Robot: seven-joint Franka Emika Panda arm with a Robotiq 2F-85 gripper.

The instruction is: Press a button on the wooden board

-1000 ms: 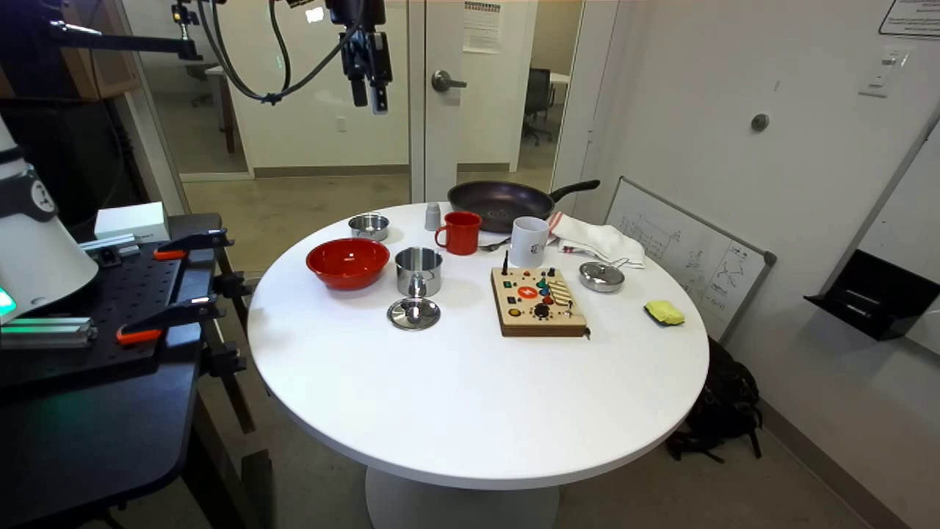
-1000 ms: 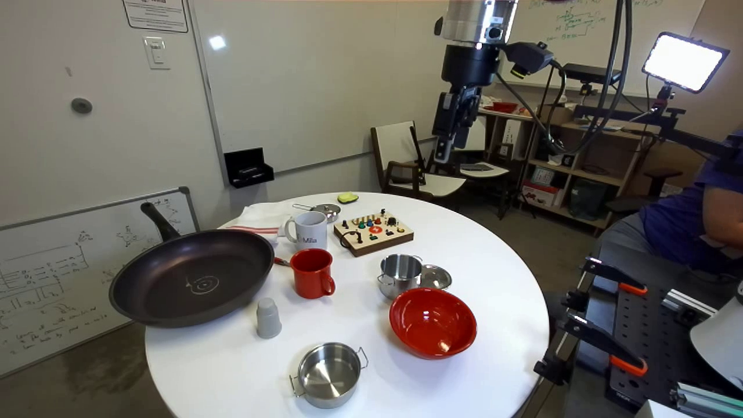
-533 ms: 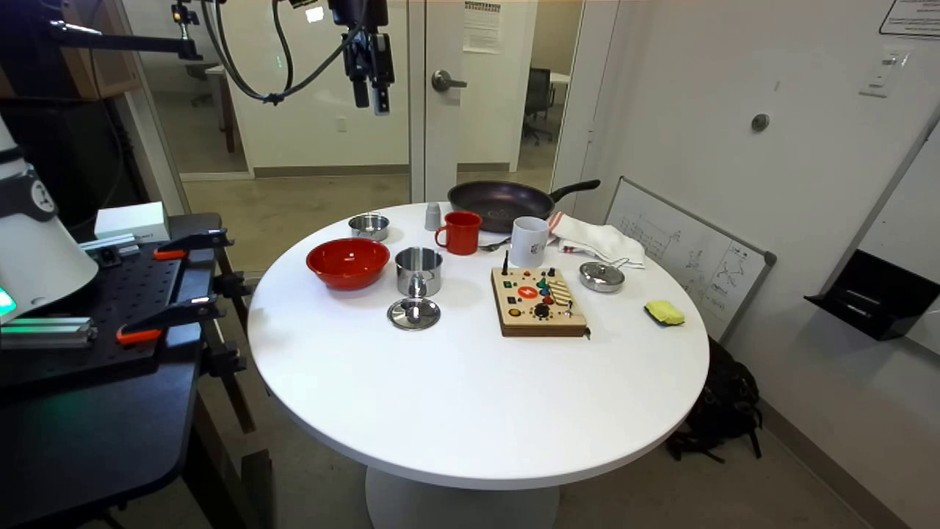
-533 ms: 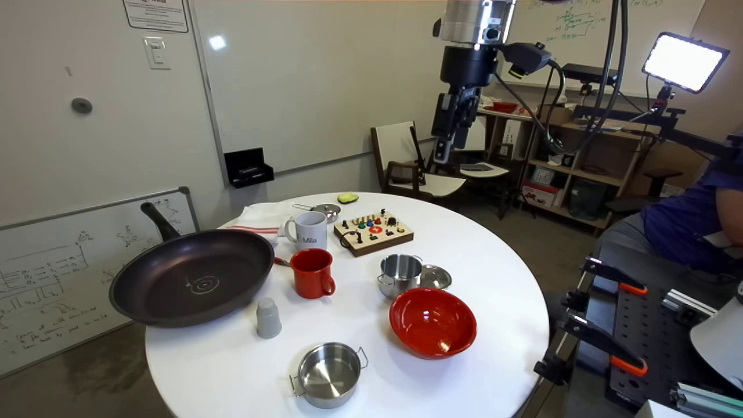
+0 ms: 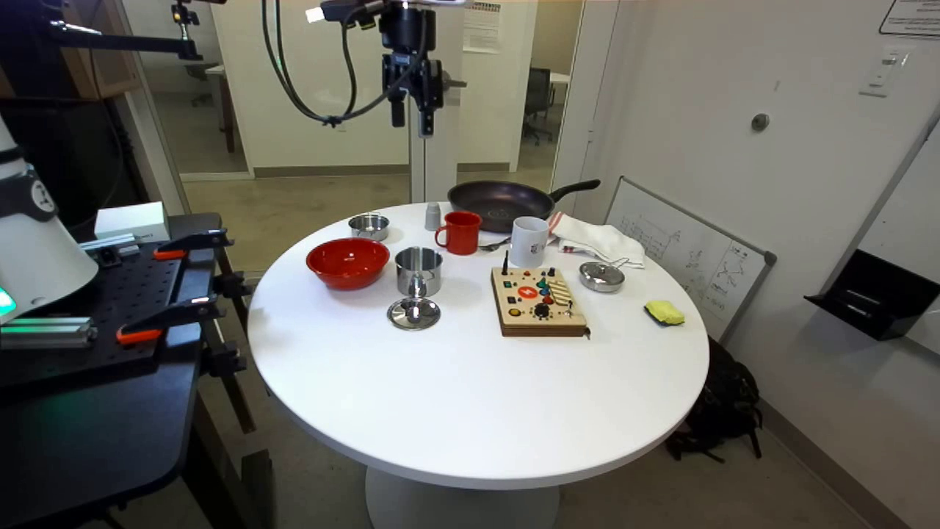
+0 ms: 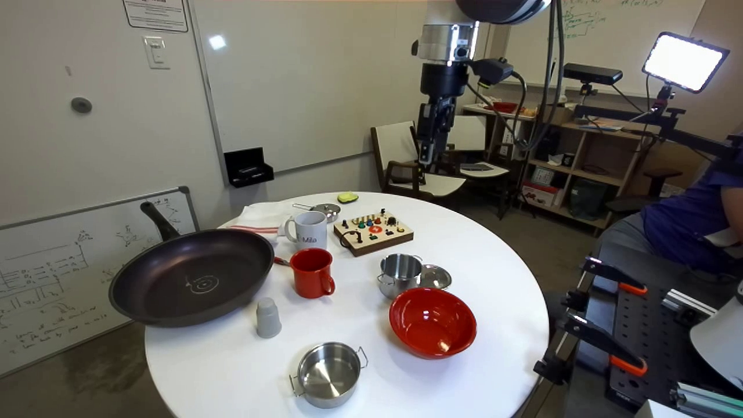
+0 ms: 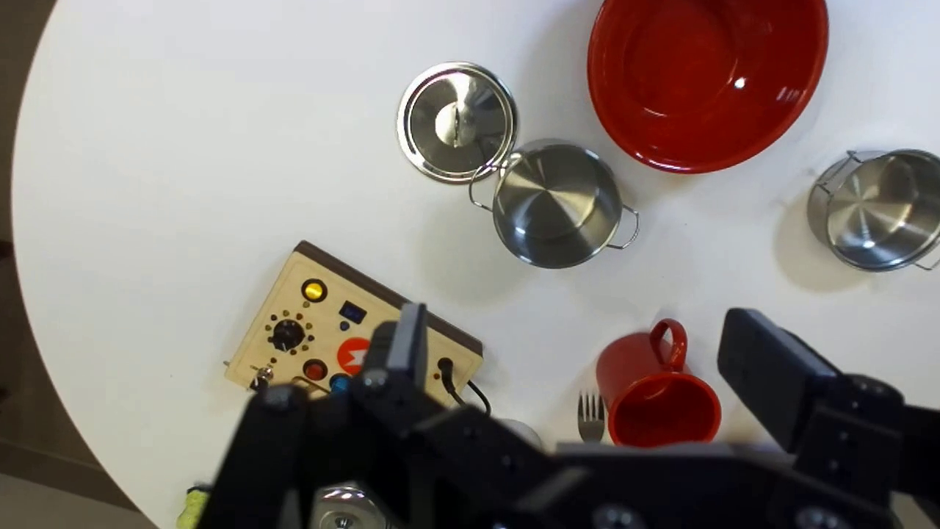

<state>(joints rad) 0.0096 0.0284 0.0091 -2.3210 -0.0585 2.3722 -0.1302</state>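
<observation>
The wooden board (image 5: 523, 312) lies flat on the round white table and shows in both exterior views, also here (image 6: 371, 242). In the wrist view the board (image 7: 330, 323) is at lower left, with a yellow button (image 7: 314, 291), a black dial (image 7: 288, 335), a red button (image 7: 315, 369) and a blue button (image 7: 340, 383). One finger (image 7: 413, 345) hides part of it. My gripper (image 5: 412, 126) is open and empty, pointing down high above the table, also seen here (image 6: 434, 152). In the wrist view its jaws stand wide apart, with nothing between the pads.
A red mug (image 5: 463, 234) and white mug (image 5: 529, 242) stand beyond the board. A steel pot (image 5: 418, 272), its lid (image 5: 413, 314) and a red bowl (image 5: 347, 263) stand beside it. A frying pan (image 6: 191, 278) and lidded pan (image 5: 601, 276) are also on the table.
Over the last half second the gripper has moved out and slightly down, rightward in one exterior view and leftward in the other. It stays open. The things on the table have not moved.
</observation>
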